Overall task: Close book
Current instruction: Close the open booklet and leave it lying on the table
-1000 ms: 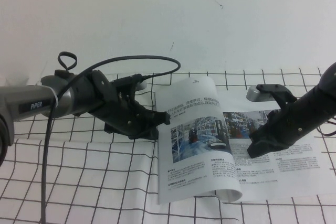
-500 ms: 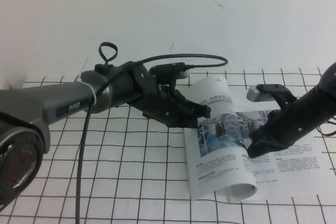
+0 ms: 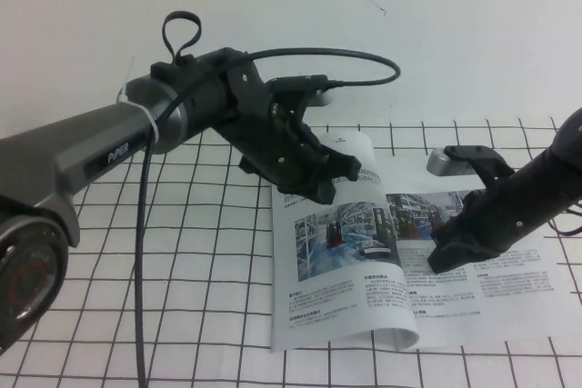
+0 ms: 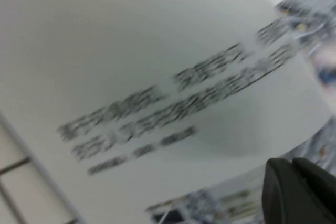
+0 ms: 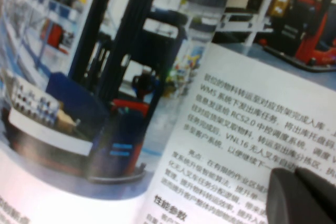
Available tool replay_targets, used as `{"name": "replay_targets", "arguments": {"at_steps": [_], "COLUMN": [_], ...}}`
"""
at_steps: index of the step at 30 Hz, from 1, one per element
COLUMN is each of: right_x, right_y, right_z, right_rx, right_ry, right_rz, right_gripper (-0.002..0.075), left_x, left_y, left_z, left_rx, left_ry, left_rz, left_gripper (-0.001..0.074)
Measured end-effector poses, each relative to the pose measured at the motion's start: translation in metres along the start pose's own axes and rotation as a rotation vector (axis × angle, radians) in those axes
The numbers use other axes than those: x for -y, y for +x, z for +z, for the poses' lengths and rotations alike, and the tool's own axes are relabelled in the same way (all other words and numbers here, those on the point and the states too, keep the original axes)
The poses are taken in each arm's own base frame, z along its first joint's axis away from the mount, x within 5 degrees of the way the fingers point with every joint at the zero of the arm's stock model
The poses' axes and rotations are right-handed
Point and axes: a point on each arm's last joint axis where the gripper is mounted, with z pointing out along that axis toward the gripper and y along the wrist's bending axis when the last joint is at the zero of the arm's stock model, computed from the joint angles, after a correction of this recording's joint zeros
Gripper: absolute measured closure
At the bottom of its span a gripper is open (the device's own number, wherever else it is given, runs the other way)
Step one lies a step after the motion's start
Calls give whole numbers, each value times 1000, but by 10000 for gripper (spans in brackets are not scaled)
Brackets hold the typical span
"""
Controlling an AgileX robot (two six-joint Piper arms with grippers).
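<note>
While it lies open on the checked cloth, right of centre, the book has its left page arched up off the spread. On the right page presses the right gripper, its fingers drawn together. Over the arched page's upper middle hangs the left gripper, fingers close together; whether paper sits between them cannot be told.
</note>
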Motion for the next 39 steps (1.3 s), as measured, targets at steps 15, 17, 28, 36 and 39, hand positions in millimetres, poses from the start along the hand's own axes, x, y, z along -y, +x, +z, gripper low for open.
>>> {"name": "replay_targets", "arguments": {"at_steps": [15,17,28,36,39], "right_x": [0,0,0,0,0], "right_y": [0,0,-1,-1,-1], "right_z": [0,0,0,0,0], "right_rx": [4,5,6,6,6], "right_ry": [-2,-3,-4,-4,-4], "right_rz": [4,5,-11,-16,-17], "right_gripper": [729,729,729,729,729], "left_x": [-62,-65,-71,-56,-47], "left_y": [6,10,16,8,3], "left_z": [-9,-1,32,49,48], "left_rx": [-119,-150,-178,-83,-33], "left_ry": [-125,-132,-35,254,358], "left_rz": [-191,-193,-259,-276,-277], "left_gripper": [666,568,332,340,342]}}
